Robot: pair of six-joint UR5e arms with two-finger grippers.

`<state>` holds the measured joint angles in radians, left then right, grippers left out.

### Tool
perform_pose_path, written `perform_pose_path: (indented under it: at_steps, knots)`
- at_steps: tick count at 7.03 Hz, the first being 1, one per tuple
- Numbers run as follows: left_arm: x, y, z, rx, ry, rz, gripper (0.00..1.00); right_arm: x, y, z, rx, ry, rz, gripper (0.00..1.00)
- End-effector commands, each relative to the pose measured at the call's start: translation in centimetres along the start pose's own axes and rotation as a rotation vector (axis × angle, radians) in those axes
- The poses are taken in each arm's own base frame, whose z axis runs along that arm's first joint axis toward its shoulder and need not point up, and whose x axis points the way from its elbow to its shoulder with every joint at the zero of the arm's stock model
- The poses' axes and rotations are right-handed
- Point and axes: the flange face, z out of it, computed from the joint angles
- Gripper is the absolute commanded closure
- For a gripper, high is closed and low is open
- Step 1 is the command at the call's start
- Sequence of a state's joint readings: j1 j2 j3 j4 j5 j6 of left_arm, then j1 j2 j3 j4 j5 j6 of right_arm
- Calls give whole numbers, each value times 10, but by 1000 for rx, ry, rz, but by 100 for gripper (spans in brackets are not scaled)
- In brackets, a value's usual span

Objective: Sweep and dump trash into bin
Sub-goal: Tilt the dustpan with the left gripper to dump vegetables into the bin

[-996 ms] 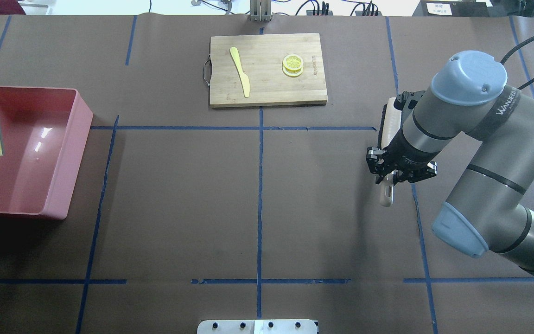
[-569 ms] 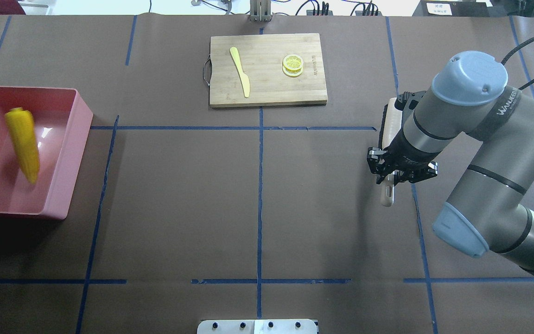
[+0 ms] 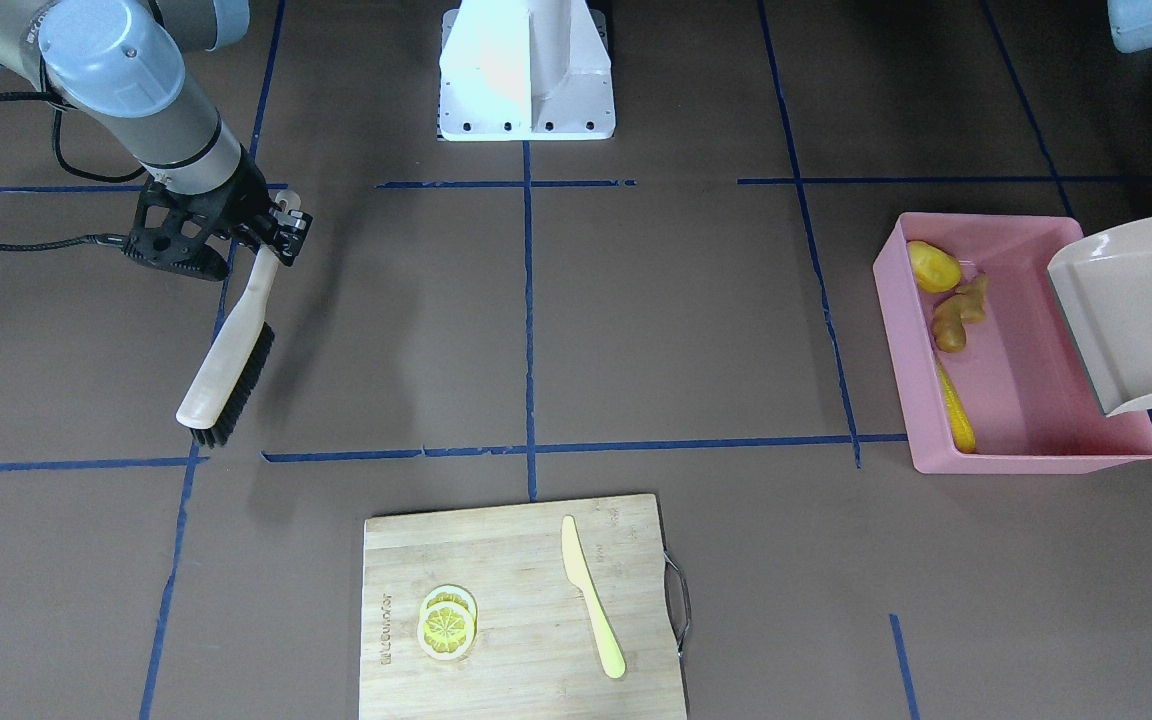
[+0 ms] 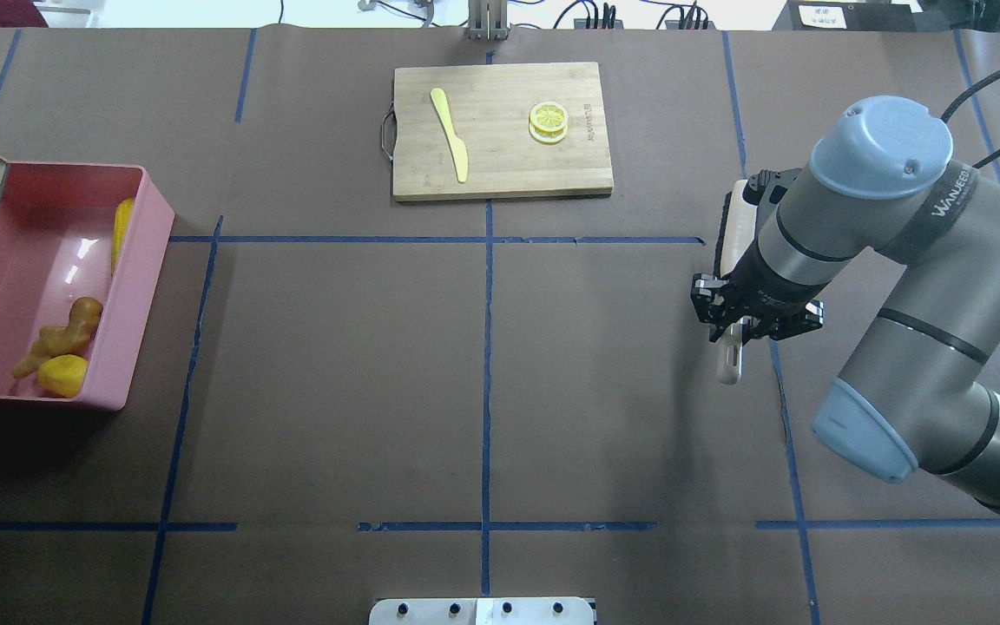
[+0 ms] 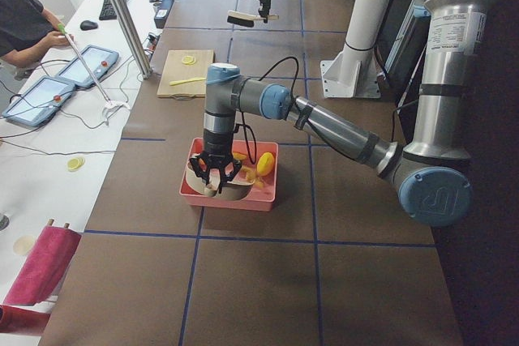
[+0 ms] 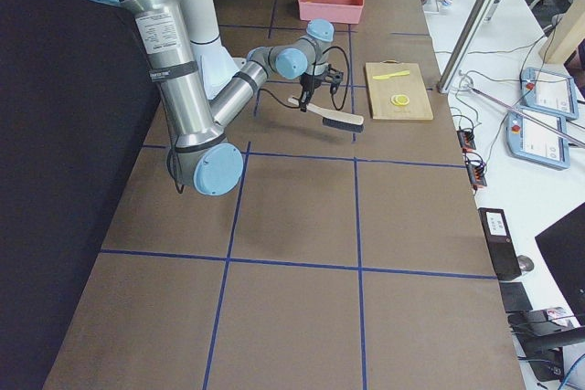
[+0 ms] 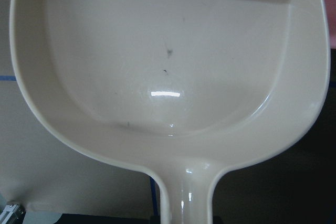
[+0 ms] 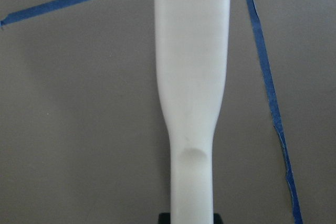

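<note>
The pink bin stands at the table's left end and holds the trash. The corn cob lies along its wall, and the ginger root and yellow lump lie in a corner. The beige dustpan hangs tilted over the bin, bare inside in the left wrist view. My left gripper is shut on its handle. My right gripper is shut on the handle of the brush, which slants down at the right side of the table.
A wooden cutting board at the far middle carries a pale yellow knife and lemon slices. The robot's white base stands at the near edge. A person sits at a side table with tablets.
The corn cob, the ginger root and the yellow lump have slid off the dustpan into the bin. The dustpan has stayed over the bin. The right arm has barely moved.
</note>
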<state>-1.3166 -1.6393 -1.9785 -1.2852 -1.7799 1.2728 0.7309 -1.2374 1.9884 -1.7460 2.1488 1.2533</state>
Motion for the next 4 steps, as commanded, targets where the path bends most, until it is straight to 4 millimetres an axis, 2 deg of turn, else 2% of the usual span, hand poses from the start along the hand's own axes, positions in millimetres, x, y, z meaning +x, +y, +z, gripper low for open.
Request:
perform_pose_path:
  at_steps: [1,3,4]
  knots:
    - [-17,-13,-18,33,-5,10,100,15,4,-3,8,7,6,100]
    - [-35,-44,-54,212,4,-67,100,25,3,-2,13,16,14,100]
    - [-43,-61,-70,309,18,-109,100,37,5,-1,12,24,7,100]
